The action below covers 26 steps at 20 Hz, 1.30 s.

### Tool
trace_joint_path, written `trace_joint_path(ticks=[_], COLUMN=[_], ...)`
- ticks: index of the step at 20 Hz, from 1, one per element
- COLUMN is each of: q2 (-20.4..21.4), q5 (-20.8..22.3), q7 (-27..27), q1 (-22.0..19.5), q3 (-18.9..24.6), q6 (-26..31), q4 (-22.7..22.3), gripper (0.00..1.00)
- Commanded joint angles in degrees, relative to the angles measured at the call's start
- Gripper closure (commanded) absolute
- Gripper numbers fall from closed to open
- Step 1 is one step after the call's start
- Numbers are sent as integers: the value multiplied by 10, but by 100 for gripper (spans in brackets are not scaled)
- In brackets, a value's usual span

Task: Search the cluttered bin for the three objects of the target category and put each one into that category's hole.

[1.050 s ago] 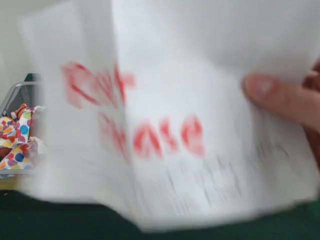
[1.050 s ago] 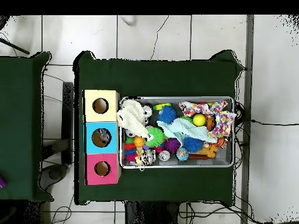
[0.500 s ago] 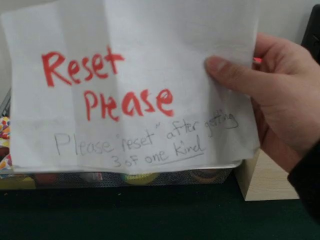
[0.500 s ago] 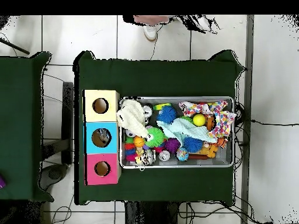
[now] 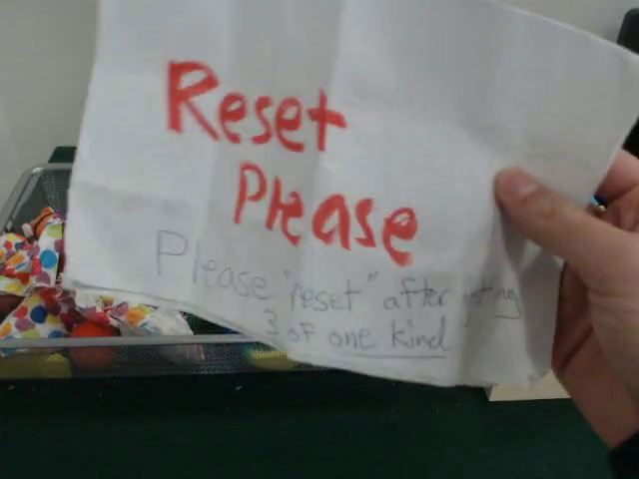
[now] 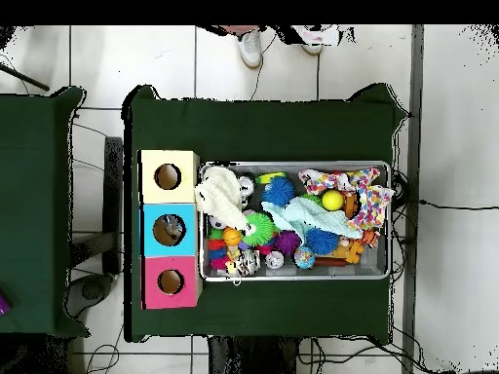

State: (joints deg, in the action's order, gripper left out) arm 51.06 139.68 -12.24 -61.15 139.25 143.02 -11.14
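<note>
— Since the sheet point(image 5: 339, 190) fills most of my front view, what do you get of the arm?

— None of it. I see no gripper in either view, so I can't tell you how its fingers stand or what they hold. What I do have is a person's hand point(image 5: 589, 299) at the right edge, upright, thumb point(image 5: 544, 215) pressed flat across the sheet's right side, palm behind it. The paper is tilted, its right end lower than its left.

— What's on it?

— Red marker: "Reset Please". Below, in pencil: "Please 'reset' after getting 3 of one kind".

— And the bin?

— In the front view only its left end shows past the paper: the mesh wall point(image 5: 30, 190), a spotted cloth point(image 5: 30, 289) and something orange-red beside it. Overhead I have the whole bin point(image 6: 390, 219) on the green table point(image 6: 263, 127), crammed: a white cloth point(image 6: 222, 195) at the left end, a blue spiky ball point(image 6: 281, 189), a green one point(image 6: 259, 229), a yellow ball point(image 6: 333, 201), a pale blue cloth point(image 6: 314, 224) across the middle.

— The holes?

— Three boxes touching the bin's left end, one hole each: yellow point(image 6: 168, 176), blue point(image 6: 168, 230), pink point(image 6: 170, 282). Something grey sits in the blue one's hole. A person's shoes point(image 6: 253, 44) show at the top edge, beyond the table.
</note>
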Motion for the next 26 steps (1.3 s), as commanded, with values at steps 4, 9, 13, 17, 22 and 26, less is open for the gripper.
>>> trace_joint_path(ticks=[4, 9, 13, 17, 22, 26], q2=[-14, -17, -27, -37, -36, -34], q5=[13, -27, -86, -166, -172, -192], q7=[114, 89, 55, 2, 23, 11], q1=[-3, 0, 7, 7, 12, 12], q3=[7, -12, -44, -82, -102, -117], q6=[30, 18, 0, -17, -15, -14], q4=[67, 62, 46, 21, 30, 29], gripper=[100, 100, 100, 100, 100, 100])
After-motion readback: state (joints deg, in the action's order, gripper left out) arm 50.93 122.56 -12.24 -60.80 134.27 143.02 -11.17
